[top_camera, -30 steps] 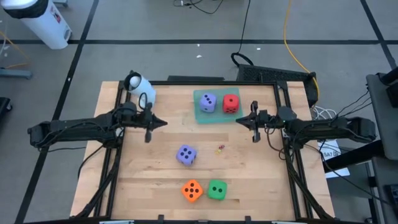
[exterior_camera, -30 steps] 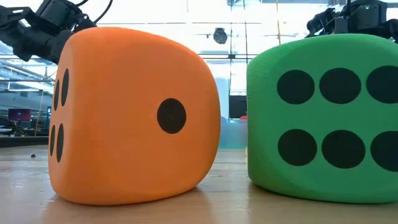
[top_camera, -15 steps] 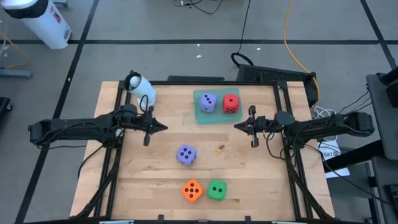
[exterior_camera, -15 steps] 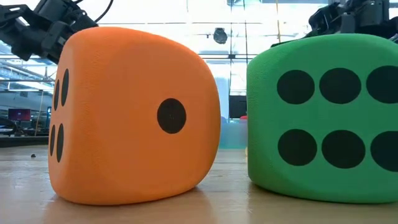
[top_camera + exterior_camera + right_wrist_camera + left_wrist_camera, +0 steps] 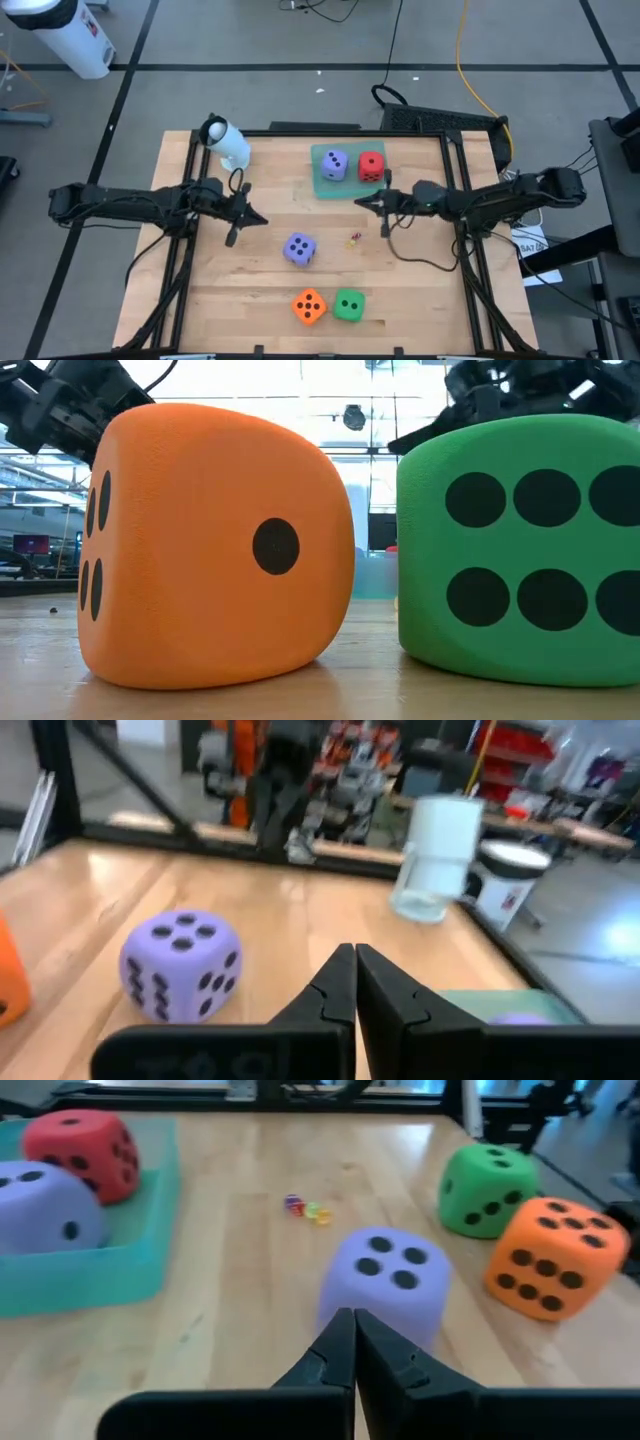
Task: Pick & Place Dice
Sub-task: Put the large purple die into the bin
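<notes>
The loose purple die [image 5: 299,249] looks soft, probably light — best squeezed across opposite flat faces; left gripper [image 5: 354,1342] and right gripper [image 5: 355,976] are closed, empty.

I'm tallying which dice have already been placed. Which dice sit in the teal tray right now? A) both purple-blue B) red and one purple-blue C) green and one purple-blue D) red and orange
B: the teal tray holds the red die and a purple-blue die; the other purple-blue die, the orange die and the green die sit on the table.
</notes>
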Controlling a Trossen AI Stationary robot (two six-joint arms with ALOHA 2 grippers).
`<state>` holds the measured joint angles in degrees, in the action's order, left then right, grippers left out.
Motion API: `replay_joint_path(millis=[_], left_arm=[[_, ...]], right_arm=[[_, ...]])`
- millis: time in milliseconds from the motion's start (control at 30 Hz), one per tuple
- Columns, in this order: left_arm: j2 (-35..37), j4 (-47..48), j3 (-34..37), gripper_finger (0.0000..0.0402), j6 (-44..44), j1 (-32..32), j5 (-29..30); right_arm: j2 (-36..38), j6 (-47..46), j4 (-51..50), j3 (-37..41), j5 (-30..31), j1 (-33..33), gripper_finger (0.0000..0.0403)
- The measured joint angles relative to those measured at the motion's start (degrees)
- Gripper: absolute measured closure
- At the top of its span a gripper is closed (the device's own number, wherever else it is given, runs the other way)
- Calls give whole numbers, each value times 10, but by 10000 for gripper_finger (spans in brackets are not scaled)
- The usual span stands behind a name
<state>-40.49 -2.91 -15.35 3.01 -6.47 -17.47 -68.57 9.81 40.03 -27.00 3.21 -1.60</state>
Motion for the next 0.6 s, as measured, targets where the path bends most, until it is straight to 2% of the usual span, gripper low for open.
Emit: replay_joint_path(millis=[100, 333, 600], left_arm=[[0, 12, -9, 398, 0, 29, 1], [-33, 48, -31, 399, 30, 90, 66], [-118, 26, -63, 399, 3, 117, 68]], right_arm=[[-39, 19, -26, -32, -2, 19, 402], [-119, 43, -150, -135, -4, 49, 402], [-213, 31, -165, -223, -19, 59, 403]])
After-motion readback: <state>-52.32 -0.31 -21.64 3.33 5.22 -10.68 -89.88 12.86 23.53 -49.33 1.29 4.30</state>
